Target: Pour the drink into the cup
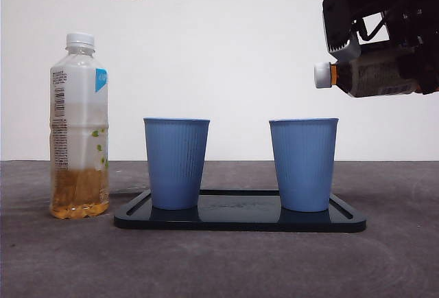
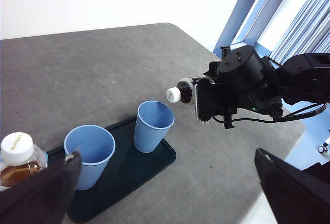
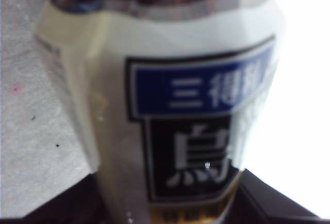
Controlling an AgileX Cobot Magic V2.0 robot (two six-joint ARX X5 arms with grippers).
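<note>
Right gripper: clamped around the dark bottle, held sideways above the right cup.
Left gripper: wide open, empty.
Bottle: likely slippery, somewhat heavy; grip mid-body; cap on.

Right gripper raised, clamped, wrist turned sideways, left gripper spread wide

Grey table, matte surface. Resting directly on it: one black tray; one upright clear bottle, white-capped, amber drink low inside, just beside the tray.
</note>
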